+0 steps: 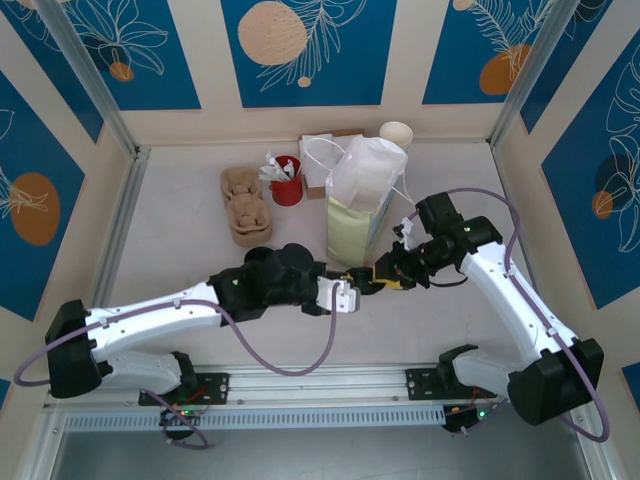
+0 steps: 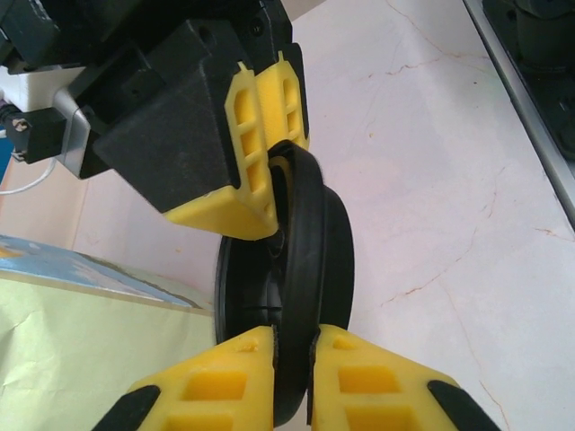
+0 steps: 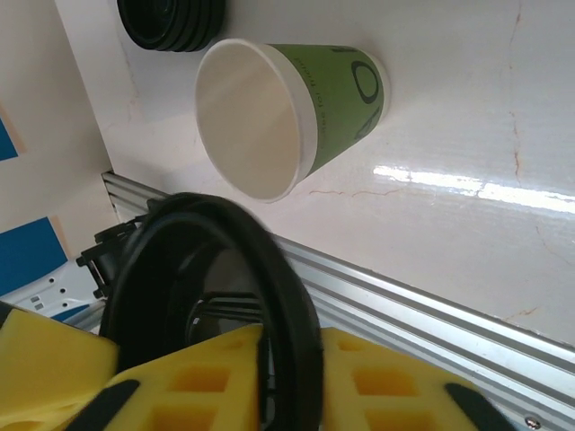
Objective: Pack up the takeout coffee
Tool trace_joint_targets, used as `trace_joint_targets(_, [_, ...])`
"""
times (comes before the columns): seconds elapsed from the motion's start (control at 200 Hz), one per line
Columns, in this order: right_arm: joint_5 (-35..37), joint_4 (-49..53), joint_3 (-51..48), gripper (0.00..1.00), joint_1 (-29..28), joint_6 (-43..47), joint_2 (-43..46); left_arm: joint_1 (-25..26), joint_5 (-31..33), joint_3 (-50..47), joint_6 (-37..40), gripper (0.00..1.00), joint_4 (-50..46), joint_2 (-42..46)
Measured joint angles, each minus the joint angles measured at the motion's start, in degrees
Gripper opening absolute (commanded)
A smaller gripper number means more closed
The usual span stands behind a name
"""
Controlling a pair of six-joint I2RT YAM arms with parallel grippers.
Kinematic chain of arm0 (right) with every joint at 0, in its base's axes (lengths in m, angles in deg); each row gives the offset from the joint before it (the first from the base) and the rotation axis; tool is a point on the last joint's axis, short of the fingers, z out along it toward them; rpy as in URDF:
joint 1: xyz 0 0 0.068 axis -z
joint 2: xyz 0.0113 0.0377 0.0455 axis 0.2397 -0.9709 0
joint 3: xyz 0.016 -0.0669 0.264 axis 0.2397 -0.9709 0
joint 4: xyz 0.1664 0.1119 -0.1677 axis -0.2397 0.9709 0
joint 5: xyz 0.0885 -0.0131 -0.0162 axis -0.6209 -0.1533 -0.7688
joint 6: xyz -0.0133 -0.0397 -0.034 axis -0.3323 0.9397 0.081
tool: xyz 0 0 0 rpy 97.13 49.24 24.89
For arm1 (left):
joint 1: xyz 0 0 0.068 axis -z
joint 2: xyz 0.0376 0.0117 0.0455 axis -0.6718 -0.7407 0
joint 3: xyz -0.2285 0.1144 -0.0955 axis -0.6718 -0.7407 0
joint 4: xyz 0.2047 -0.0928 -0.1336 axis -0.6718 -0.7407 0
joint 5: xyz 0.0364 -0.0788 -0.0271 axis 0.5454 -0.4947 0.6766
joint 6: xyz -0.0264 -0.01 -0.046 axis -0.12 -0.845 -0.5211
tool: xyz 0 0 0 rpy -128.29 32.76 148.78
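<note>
Passing the black lid (image 2: pixel 314 251), pinched at once by left gripper (image 2: pixel 292 341) and right gripper (image 3: pixel 292 337), with the lidless cup (image 3: pixel 296 108) apart on the table (image 3: pixel 467 108), probably calling next for one release, then capping the cup

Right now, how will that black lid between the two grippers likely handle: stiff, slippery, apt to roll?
The black lid looks like thin moulded plastic, so probably light and slightly flexible. Pinched at its rim by the left gripper, its glossy surface might slip. Round and on edge, it would likely roll if dropped.
</note>
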Motion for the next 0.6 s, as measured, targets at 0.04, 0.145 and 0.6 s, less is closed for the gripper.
trace_joint_targets(0.04, [0.1,0.0,0.0,0.29,0.0,-0.1,0.2,0.0,0.1,0.0,-0.4,0.1,0.1,0.0])
trace_joint_targets(0.145, [0.1,-0.1,0.0,0.37,0.0,-0.1,1.2,0.0,0.3,0.0,-1.8,0.09,0.8,0.0])
trace_joint_targets(0.6, [3.4,-0.4,2.1,0.58,1.2,0.2,8.9,-0.2,3.0,0.0,-8.9,0.06,1.3,0.2])
